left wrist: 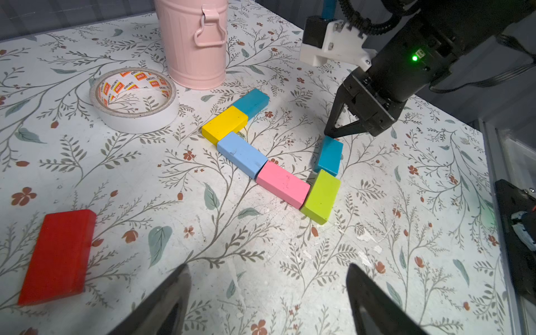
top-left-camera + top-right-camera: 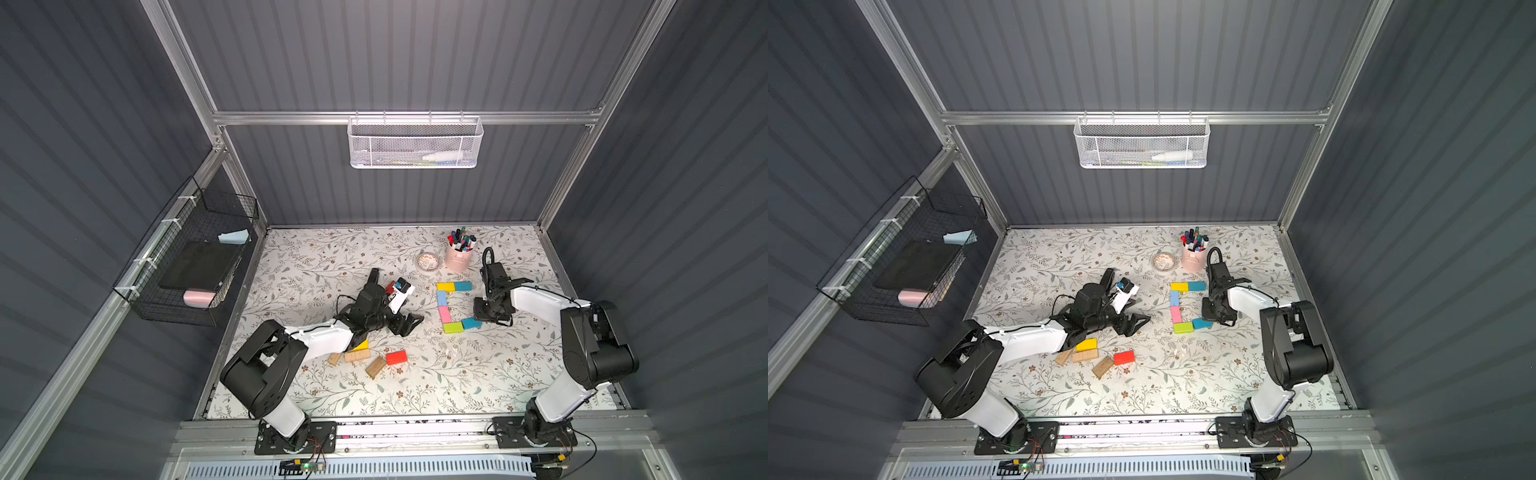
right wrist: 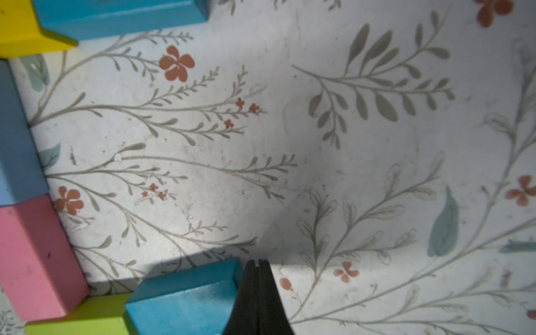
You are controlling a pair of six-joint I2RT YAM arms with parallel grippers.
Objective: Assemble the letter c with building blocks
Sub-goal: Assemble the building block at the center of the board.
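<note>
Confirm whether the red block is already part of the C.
No: the red block lies apart from the joined coloured blocks.

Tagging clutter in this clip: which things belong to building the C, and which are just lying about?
Job: C's yellow, teal, light-blue, pink, green, end teal blocks; loose red, loose yellow, loose wooden blocks.
Lying about: tape roll, pen pot, white basket, black basket.

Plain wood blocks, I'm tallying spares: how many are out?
3, loose near the left arm: leftmost block, middle block, tilted block beside the red block. The arm may hide more.
</note>
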